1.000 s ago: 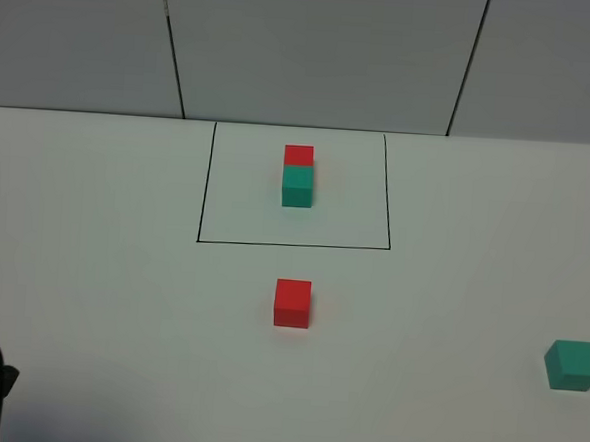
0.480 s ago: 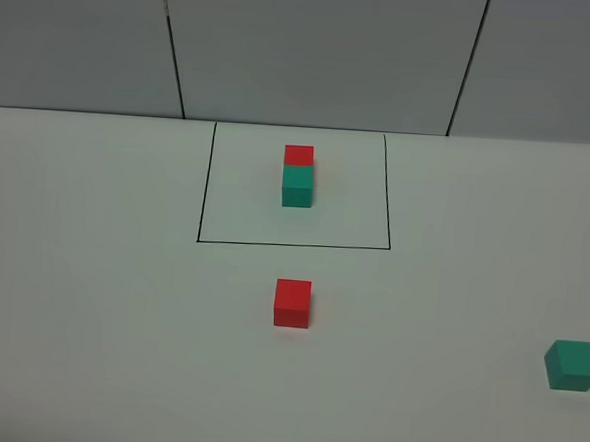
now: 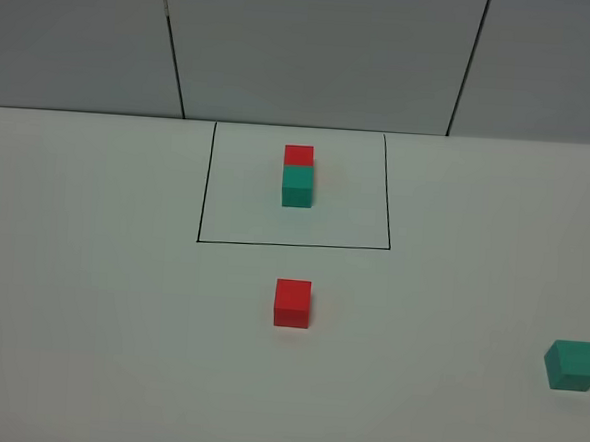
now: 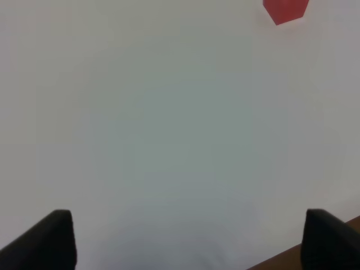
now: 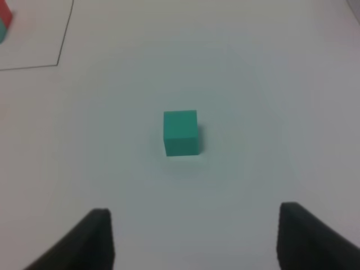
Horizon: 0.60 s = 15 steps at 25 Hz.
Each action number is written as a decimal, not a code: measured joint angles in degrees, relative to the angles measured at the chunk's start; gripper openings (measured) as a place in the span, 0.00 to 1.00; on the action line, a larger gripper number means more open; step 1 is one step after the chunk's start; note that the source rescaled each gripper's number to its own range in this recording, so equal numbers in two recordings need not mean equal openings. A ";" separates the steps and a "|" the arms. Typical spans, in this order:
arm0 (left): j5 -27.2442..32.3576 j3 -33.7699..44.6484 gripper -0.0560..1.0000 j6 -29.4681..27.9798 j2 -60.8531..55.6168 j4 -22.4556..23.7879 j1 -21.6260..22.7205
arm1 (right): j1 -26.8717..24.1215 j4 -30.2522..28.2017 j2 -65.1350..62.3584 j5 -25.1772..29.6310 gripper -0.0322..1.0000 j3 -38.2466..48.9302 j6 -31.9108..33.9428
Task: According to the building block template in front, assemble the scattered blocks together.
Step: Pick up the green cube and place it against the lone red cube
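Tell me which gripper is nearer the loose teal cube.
Right. The right gripper has the loose teal cube centred ahead of its open fingers; the left gripper sees only the loose red cube, with no teal cube in view.

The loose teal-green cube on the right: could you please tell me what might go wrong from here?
1. The small teal-green cube lies ahead of the open right gripper, untouched; an off-centre close could skid it across the plain white table.
2. The loose red cube stands free; pressing teal against it may shove it.
3. The framed template pair has teal nearer, red behind; swapping them would mismatch.
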 joint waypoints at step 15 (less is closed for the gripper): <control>3.50 4.16 0.89 -1.20 -12.17 0.90 0.00 | 0.00 0.00 0.00 0.00 0.57 0.00 0.00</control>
